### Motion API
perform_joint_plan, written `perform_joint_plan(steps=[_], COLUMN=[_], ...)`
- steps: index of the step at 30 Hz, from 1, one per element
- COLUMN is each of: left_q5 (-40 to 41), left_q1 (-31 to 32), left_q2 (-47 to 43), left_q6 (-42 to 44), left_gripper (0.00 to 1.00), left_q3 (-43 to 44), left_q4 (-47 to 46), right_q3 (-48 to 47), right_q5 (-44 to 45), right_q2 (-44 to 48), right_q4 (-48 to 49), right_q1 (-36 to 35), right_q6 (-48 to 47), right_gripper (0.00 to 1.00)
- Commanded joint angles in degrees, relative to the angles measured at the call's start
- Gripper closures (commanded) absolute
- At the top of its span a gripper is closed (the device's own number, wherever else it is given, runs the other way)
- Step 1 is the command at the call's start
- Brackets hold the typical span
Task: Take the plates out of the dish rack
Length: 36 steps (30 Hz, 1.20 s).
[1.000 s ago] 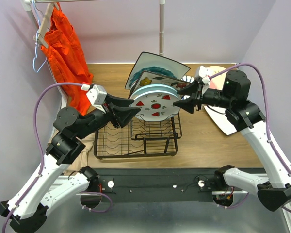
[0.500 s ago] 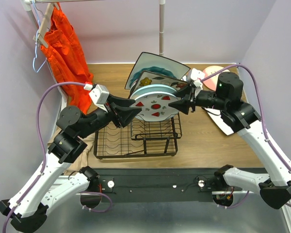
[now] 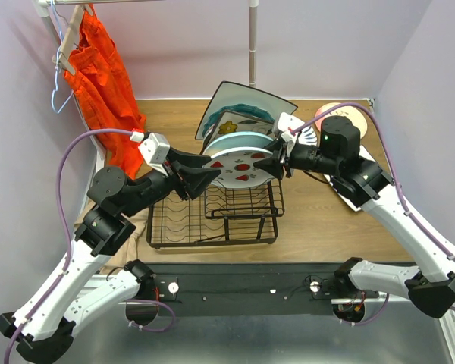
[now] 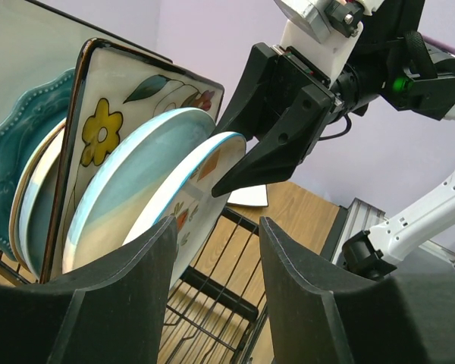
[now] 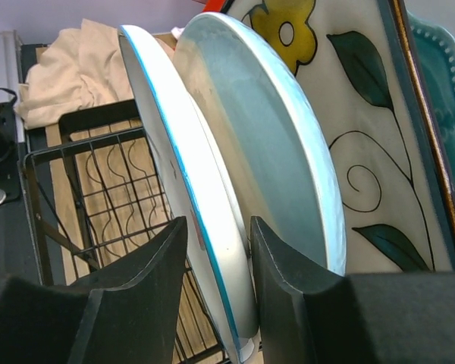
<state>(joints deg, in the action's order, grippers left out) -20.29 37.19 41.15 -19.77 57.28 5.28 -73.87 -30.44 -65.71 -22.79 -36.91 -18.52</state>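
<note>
Your right gripper (image 3: 270, 162) straddles the right rim of the red-fruit plate (image 3: 243, 168), frontmost of the plates (image 3: 239, 135) standing on edge in the raised tier at the far side of the dish rack (image 3: 183, 224), mid-tabletop (image 3: 326, 227); whether its jaws actually pinch that rim cannot be made out. The plates lean back in a front-to-back row, faces turned toward the near edge. Your left gripper (image 3: 211, 171) hangs open-jawed just off the same plate's left rim, while the dark teal plate (image 4: 15, 152) is largely hidden behind the square flower-print plate (image 5: 349, 114).
</note>
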Motion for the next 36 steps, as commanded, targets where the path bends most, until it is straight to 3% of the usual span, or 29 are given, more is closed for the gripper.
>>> perform_joint_plan(steps=[1,4,13,19,36], left_q5=[-0.8,-0.8,-0.62,-0.54,-0.01], left_q1=[-0.19,-0.27,-0.27,-0.19,-0.27], left_q2=[-0.63,-0.54,-0.89,-1.24,-1.95], left_q6=[-0.18,-0.18,-0.44,-0.71,-1.15], left_gripper=[0.44,0.44,0.44,0.44,0.44], left_q3=[0.56,0.73,1.17,1.43,3.45], left_q4=[-0.53,-0.36,0.08,0.26,1.57], right_q3=[0.21,0.91,2.59,1.53,-4.26], right_q5=[2.31,2.92,4.6,4.77,4.86], right_q2=[0.67,1.11,4.89,4.89,5.95], right_q4=[0.37,0.37,3.89,4.94,10.48], right_q1=[-0.89,-0.89,-0.89,-0.89,-0.89], right_q6=[-1.43,-2.13,-3.45,-4.33,-1.25], right_gripper=[0.54,0.56,0.75,0.99,0.99])
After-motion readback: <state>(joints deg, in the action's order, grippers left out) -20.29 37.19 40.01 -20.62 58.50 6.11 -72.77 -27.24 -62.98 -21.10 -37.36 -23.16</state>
